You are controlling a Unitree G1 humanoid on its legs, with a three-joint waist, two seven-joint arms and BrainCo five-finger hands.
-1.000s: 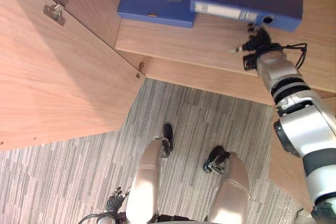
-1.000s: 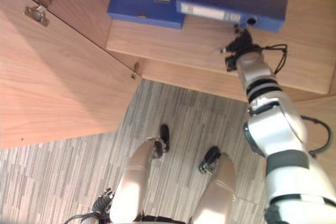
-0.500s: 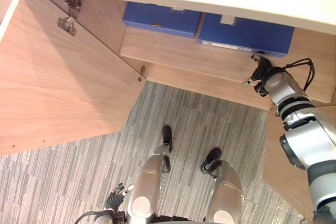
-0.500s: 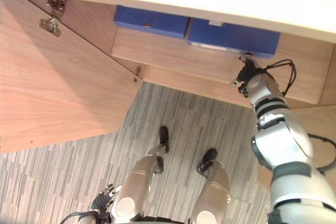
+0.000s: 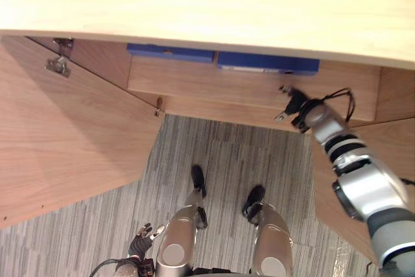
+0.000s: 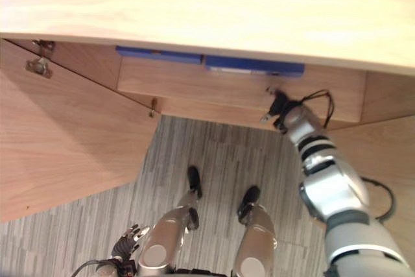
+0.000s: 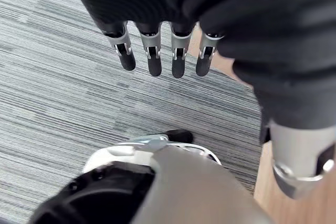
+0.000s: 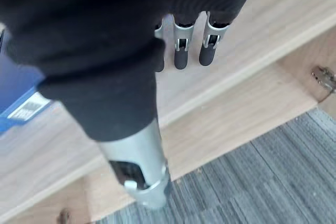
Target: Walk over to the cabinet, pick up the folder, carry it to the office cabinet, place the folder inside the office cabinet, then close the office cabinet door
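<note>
Open and empty, the right robot hand [image 5: 290, 103] has drawn back from the blue cardboard folder [image 5: 267, 63], which lies on the light wooden cabinet shelf [image 5: 214, 84], so closing the open wooden door [image 5: 65, 134] seems next.

This looks like an office. Two blue folders [image 5: 268, 63] lie on a wooden cabinet shelf [image 5: 194, 80] just beyond the right hand [image 5: 295, 104], with grey striped carpet [image 5: 214, 154] below it.

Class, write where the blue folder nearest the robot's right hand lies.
In the left eye view the folder lies on the cabinet shelf, right of a second blue folder, just beyond the open right hand.
</note>
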